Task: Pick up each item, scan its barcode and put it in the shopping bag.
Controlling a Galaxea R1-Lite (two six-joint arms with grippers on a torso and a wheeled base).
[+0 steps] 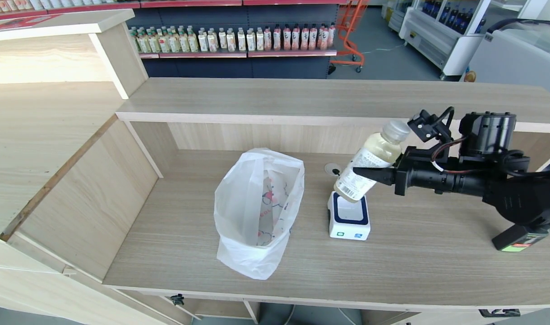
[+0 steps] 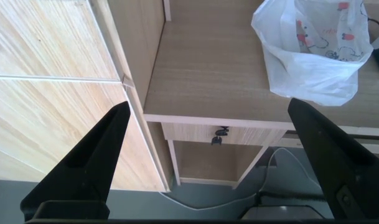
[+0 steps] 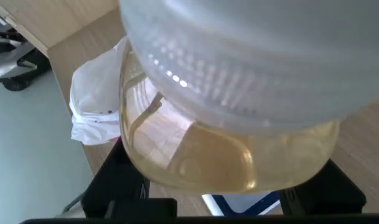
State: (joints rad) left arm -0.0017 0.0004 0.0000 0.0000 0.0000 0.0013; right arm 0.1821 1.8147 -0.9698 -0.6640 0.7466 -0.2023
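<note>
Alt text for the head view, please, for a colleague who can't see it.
The right gripper holds a bottle tilted, base over the scanner on the counter. An open white bag stands at the scanner's left.

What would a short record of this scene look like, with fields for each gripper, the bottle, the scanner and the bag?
right gripper: shut on the bottle's middle
left gripper: open, holding nothing, off the counter's front edge
bottle: tilted, cap up, labelled lower end just over the scanner; contact cannot be told
scanner: white and blue, on the counter
bag: white plastic, mouth open, on the counter, on the scanner's left, apart from it
task stage: bottle at the scanner, not yet in the bag
</note>
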